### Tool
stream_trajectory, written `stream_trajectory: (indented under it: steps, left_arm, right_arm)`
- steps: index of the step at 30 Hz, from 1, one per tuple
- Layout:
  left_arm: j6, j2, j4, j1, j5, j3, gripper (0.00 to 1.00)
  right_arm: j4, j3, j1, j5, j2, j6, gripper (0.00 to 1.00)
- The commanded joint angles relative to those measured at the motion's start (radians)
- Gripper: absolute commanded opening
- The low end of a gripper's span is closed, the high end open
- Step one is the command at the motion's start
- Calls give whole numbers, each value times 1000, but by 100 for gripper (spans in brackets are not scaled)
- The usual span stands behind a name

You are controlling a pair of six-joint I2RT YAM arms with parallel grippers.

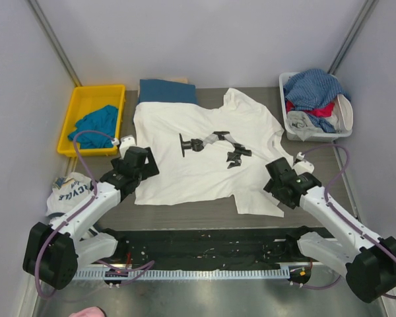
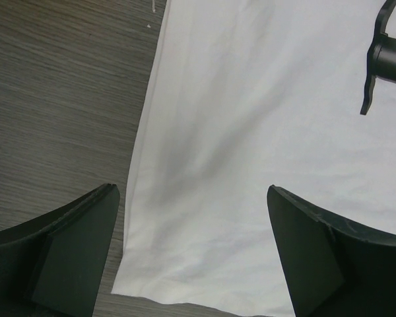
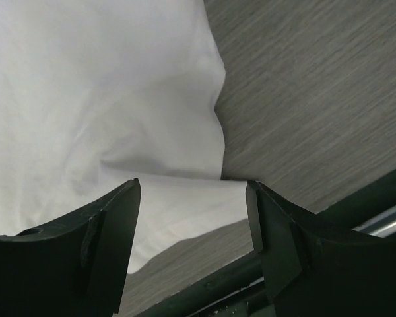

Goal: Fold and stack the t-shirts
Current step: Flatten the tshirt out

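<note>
The large white t-shirt (image 1: 204, 155) lies spread flat on the table with black graphic marks (image 1: 214, 145) on its chest. A folded dark blue t-shirt (image 1: 166, 91) sits just behind its hem end. My left gripper (image 1: 148, 166) hovers over the shirt's near-left hem corner. In the left wrist view the left gripper (image 2: 191, 190) stands wide open above the white t-shirt (image 2: 251, 132), nothing between its fingers. My right gripper (image 1: 276, 191) is at the near-right corner. In the right wrist view the right gripper (image 3: 193, 183) is open, straddling a creased corner of the white t-shirt (image 3: 86, 99).
A yellow bin (image 1: 92, 99) holding a teal cloth (image 1: 96, 125) stands at the back left. A white basket (image 1: 313, 132) piled with clothes is at the back right. A printed white cloth (image 1: 69, 191) lies beside the left arm. A black strip (image 1: 211, 241) runs along the near edge.
</note>
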Motion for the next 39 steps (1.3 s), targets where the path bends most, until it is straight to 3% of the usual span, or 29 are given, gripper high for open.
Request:
stream_trajectory:
  steps: [1, 8, 13, 18, 19, 26, 32, 39]
  left_arm:
    - [16, -24, 49, -5, 20, 32, 100]
    - [4, -41, 68, -10, 50, 18, 100]
    - [3, -27, 94, -10, 62, 9, 100]
    - [16, 39, 134, -10, 57, 24, 100]
    - [19, 54, 135, -12, 25, 38, 99]
    - [55, 224, 206, -9, -99, 137, 100]
    - [101, 431, 259, 21, -137, 311, 100]
    - [144, 588, 292, 45, -130, 473, 100]
  right_arm:
    - [-142, -18, 90, 101, -23, 224, 73]
    - [-212, -3, 217, 158, 32, 382, 73]
    - [-123, -3, 245, 149, 121, 326, 73]
    - [-4, 107, 260, 213, 196, 142, 72]
    - [18, 160, 262, 219, 207, 41, 73]
    - [338, 331, 256, 228, 418, -330, 73]
    - [541, 477, 129, 89, 706, -487, 73]
    - [598, 687, -8, -25, 945, -592, 73]
